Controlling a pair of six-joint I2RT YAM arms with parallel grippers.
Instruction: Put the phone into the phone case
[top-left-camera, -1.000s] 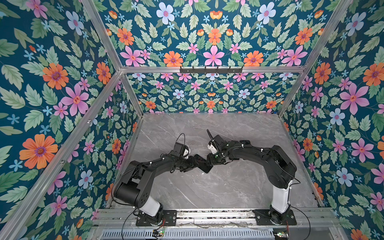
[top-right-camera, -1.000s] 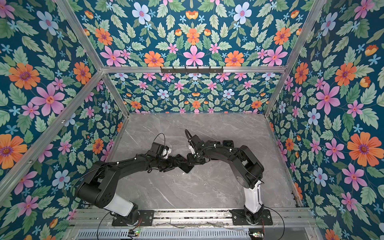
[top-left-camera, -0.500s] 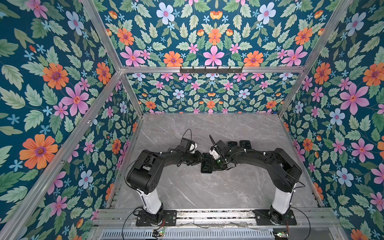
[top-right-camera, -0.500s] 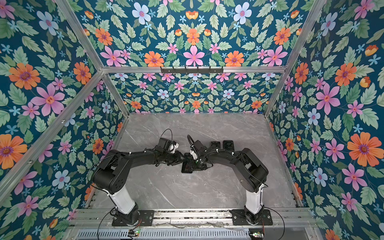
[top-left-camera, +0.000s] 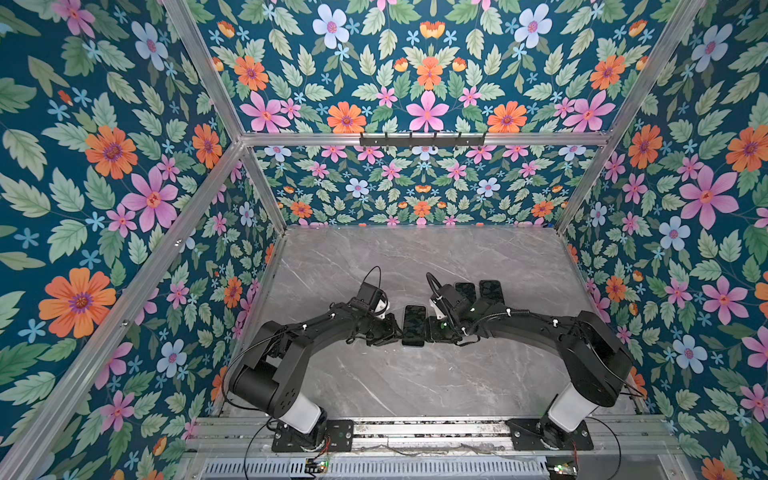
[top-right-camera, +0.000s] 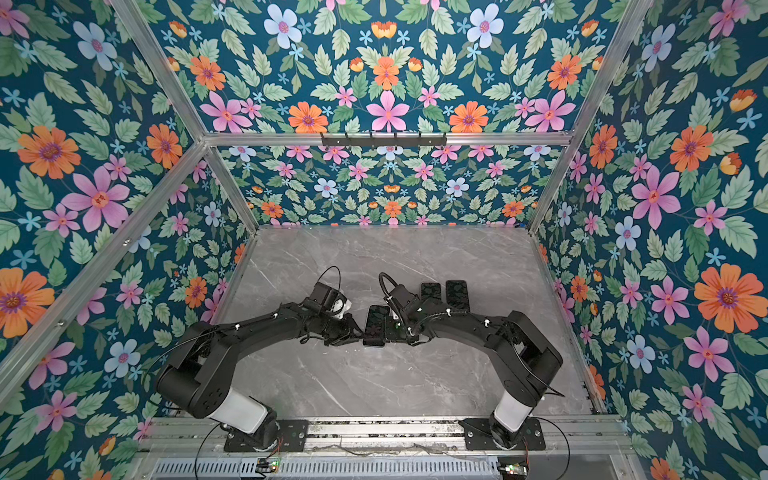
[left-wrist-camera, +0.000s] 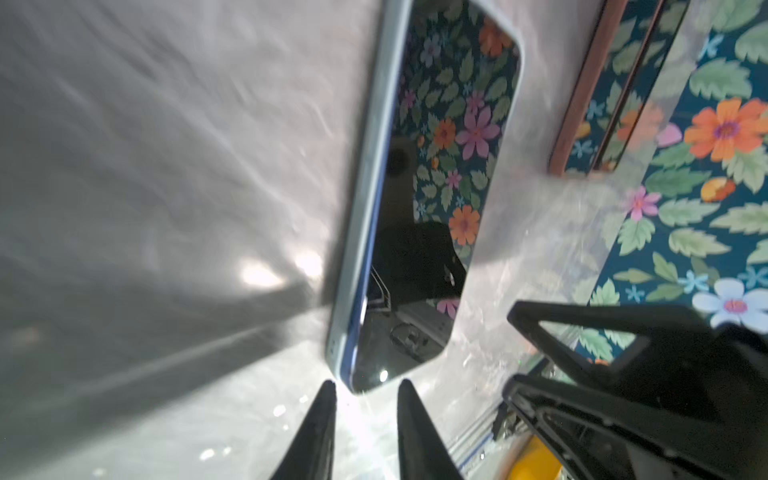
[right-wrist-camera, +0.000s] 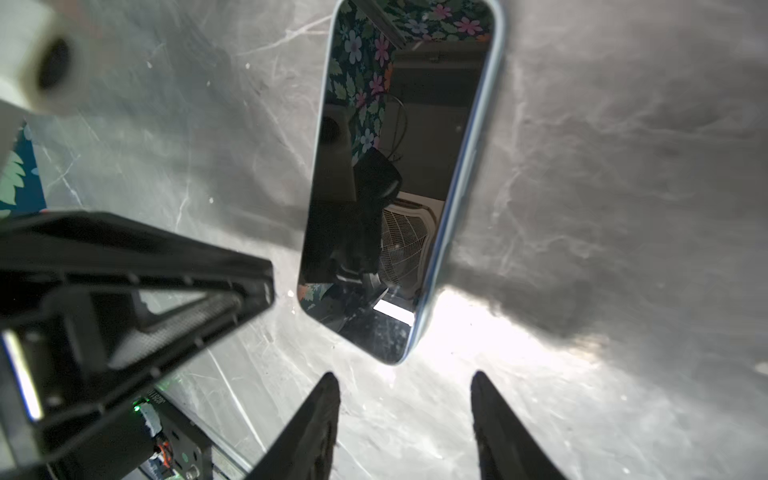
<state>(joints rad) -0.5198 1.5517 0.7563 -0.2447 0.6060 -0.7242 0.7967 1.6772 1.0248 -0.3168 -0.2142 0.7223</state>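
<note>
The phone (top-left-camera: 414, 326) (top-right-camera: 376, 326) lies flat and screen up on the grey marble table (top-left-camera: 415, 382), between my two grippers. A pale blue phone case rim (left-wrist-camera: 365, 174) runs round its edge, with a darker blue band inside it. My left gripper (top-left-camera: 392, 331) (left-wrist-camera: 365, 388) sits just off one short end, its jaws a narrow gap apart and empty. At the phone's other side my right gripper (top-left-camera: 434, 329) (right-wrist-camera: 403, 378) stands open and empty, one phone corner (right-wrist-camera: 392, 353) just ahead of the fingertips. Neither gripper touches the phone.
Two more dark phone-shaped slabs (top-left-camera: 465, 291) (top-left-camera: 491, 291) lie side by side behind the right wrist; their brown rim (left-wrist-camera: 577, 104) shows in the left wrist view. Flowered walls close in the table on three sides. A metal rail (top-left-camera: 415, 428) runs along the front.
A second ago both grippers met over the tilted phone. It now lies flat, and both have let go and drawn back slightly. The left jaws have narrowed; the right jaws are about as open as before.
</note>
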